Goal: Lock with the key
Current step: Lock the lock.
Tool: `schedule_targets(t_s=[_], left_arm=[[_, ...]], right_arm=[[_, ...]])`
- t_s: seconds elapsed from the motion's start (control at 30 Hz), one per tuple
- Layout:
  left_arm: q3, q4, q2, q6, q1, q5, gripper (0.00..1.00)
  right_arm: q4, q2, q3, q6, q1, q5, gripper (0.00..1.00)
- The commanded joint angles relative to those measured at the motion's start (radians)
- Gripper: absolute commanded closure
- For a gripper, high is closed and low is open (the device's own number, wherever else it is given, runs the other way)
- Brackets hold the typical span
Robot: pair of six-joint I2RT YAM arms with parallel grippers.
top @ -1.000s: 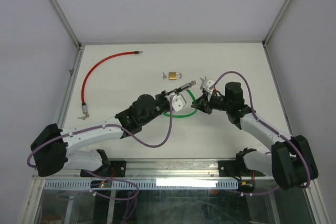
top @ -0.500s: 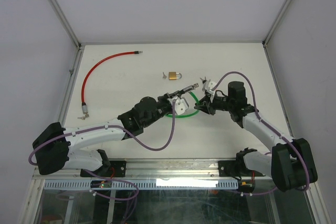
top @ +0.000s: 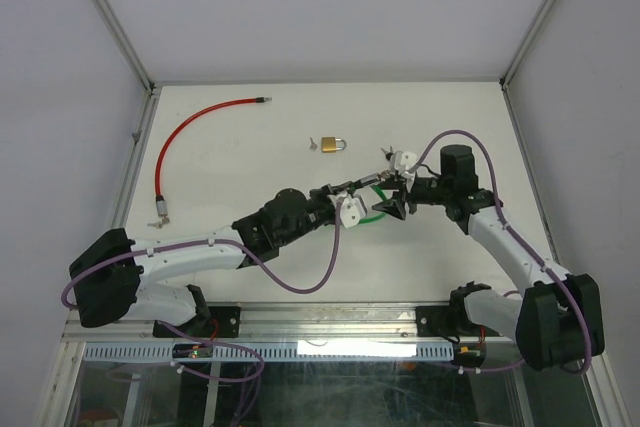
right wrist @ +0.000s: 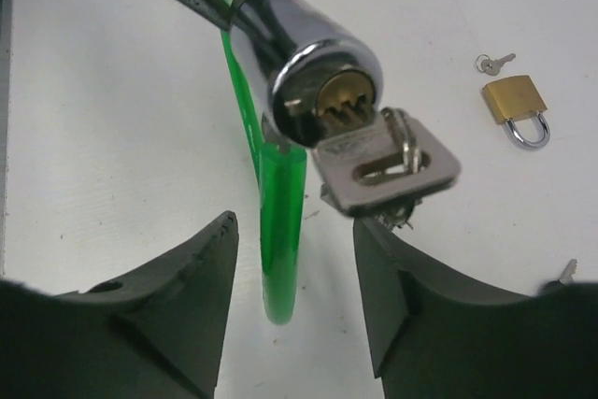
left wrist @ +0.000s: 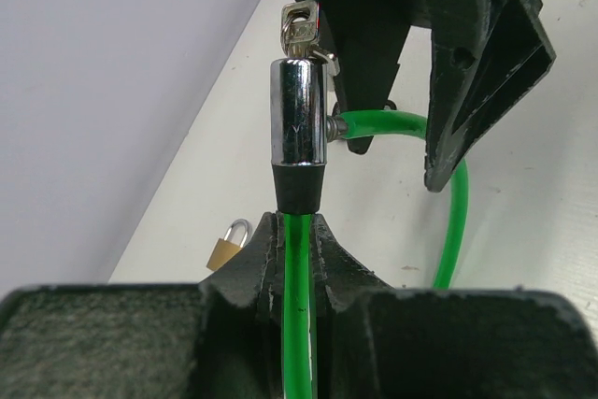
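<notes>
Near the table's middle, the chrome lock cylinder (right wrist: 318,77) carries a key (right wrist: 388,161) at its keyhole end. The left gripper (left wrist: 297,221), arm stretched forward, is clamped on the green cable (left wrist: 297,287) right behind the cylinder. The right gripper (right wrist: 294,223), wrist bent inward, faces the keyhole end-on, fingers apart, just short of the key. A brass padlock (top: 333,144) lies beyond.

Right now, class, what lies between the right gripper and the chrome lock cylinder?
The right wrist view shows the silver key head and a stretch of green cable lying between the open right gripper and the chrome lock cylinder.
</notes>
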State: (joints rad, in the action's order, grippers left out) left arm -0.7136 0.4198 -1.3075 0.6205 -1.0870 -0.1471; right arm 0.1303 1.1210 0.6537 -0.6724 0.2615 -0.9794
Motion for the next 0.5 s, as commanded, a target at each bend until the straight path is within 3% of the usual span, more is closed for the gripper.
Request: schedule_targets(t_s=[0.0,0.3,0.47], left_arm=[[-0.011,-0.072,-0.035,-0.027,-0.010,0.003,1.00],[-0.024,-0.075,-0.048,-0.030,-0.009,-0.013,1.00],[-0.020,-0.073,-0.052,-0.039,-0.010,-0.008,1.00]], right_arm=[[0.193,-0.044,0.087,-0.191,-0.046,-0.073,0.42],[0.682,-0.049,0.254,-0.541,-0.159,-0.058,0.34],[0.767,-0.071,0.319,-0.491,-0.211,-0.069,0.34]])
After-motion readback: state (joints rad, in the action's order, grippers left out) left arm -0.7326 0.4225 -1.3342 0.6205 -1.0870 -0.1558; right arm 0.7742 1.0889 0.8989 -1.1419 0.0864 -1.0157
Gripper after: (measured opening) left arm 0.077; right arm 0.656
